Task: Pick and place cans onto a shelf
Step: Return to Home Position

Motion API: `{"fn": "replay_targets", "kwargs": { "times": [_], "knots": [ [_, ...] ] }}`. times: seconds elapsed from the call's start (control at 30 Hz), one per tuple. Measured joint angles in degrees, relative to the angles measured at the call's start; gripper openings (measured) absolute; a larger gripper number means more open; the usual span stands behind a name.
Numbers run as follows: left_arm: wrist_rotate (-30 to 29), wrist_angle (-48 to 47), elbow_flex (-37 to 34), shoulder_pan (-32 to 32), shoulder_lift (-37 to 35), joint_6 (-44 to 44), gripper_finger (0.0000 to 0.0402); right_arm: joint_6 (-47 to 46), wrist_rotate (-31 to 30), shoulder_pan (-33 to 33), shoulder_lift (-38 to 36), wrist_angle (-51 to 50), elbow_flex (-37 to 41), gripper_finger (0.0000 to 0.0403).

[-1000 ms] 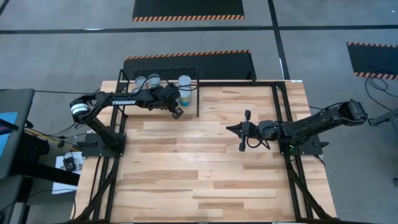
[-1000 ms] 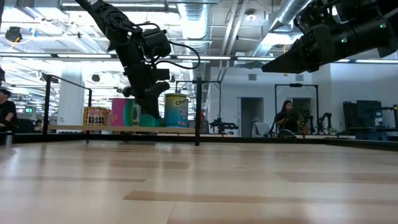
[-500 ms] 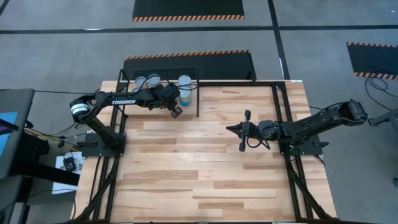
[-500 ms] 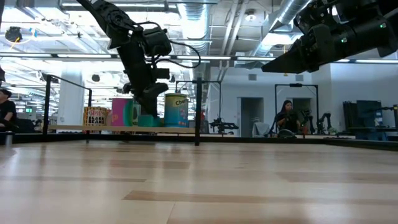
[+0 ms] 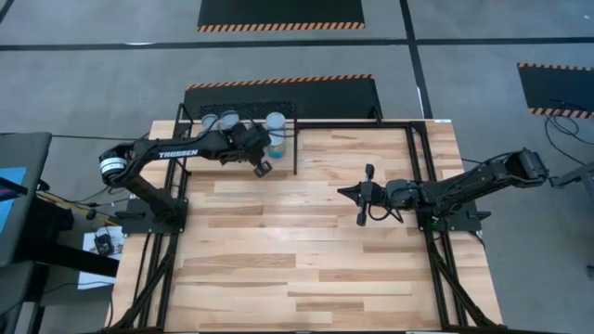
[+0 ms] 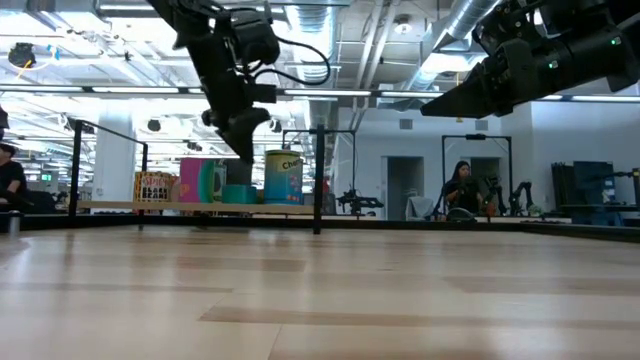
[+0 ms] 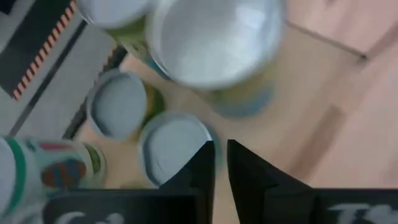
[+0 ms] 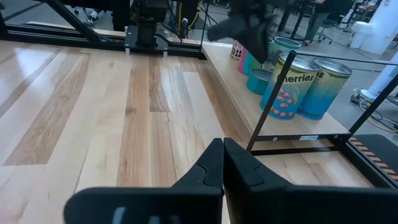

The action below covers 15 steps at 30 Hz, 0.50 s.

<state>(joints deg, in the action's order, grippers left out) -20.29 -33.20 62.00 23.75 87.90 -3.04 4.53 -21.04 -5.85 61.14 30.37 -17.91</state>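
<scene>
With the cans grouped on the shelf at the worktop's far corner, the left claw hovers clenched and empty beside them while the right claw waits clenched mid-worktop, so homing seems in hand, needing a clear retreat.

A robotics lab in an industrial hall: bare ducts overhead, grey concrete floor with hazard-striped mats, a person seated far off.
</scene>
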Motion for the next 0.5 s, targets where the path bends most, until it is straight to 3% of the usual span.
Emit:
{"fn": "replay_targets", "kwargs": {
  "times": [0.13,0.27,0.5],
  "knots": [
    [0.0,-5.5,0.0,-2.8,-0.9,-2.3,0.0005,0.0,0.0,0.0,0.0,-0.1,0.0,0.0019],
    [0.0,-5.9,-2.8,-6.1,-1.0,-3.6,0.0003,0.0,0.0,0.0,0.0,-0.1,0.0,0.0016],
    [1.5,1.8,-12.2,-12.7,-1.8,-2.7,0.0002,0.0,0.0,0.0,0.0,-0.1,0.0,0.0019]
  ]
}}
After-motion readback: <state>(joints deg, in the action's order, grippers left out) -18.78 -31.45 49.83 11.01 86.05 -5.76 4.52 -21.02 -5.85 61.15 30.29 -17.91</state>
